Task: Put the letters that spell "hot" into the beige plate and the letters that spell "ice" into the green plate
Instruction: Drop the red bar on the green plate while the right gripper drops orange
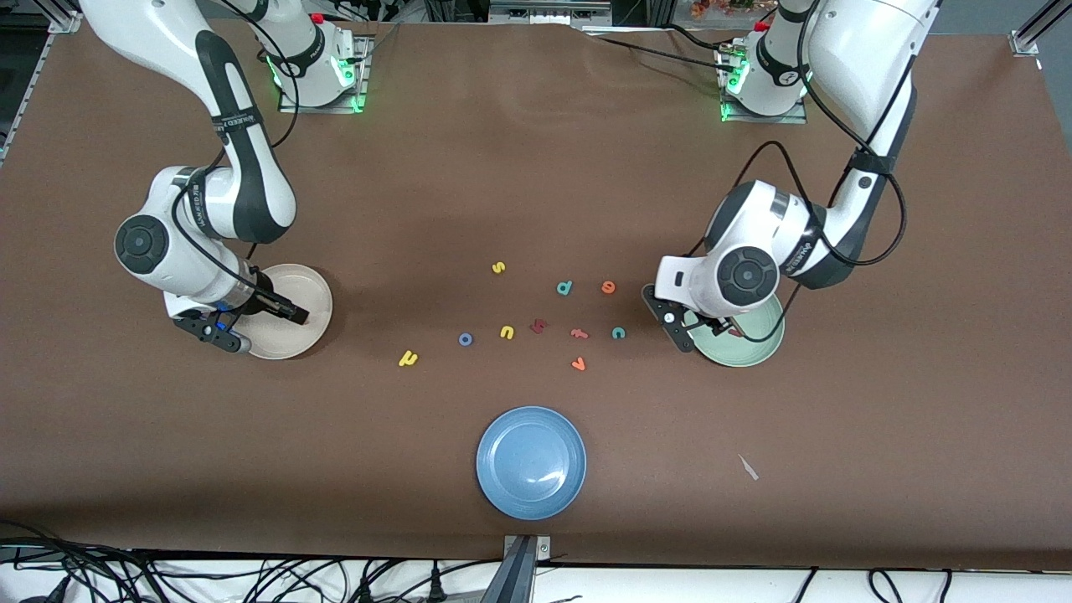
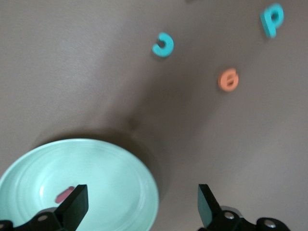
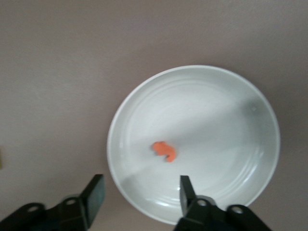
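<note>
Front view: left gripper (image 1: 682, 328) hangs wide open over the green plate (image 1: 758, 356), a dark red i (image 2: 64, 194) in it. Right gripper (image 3: 139, 192) gapes over the beige plate (image 3: 231, 96), orange t (image 3: 164, 150) inside. Teal c (image 1: 618, 332) lies nearest the left gripper; yellow h (image 1: 408, 358) and blue o (image 1: 466, 339) toward the right arm.

The left arm's wrist hides part of the green plate (image 1: 758, 350). A dark red letter (image 2: 64, 194) in it sits half hidden by one of the left gripper's fingers (image 2: 74, 204), its shape unreadable.
</note>
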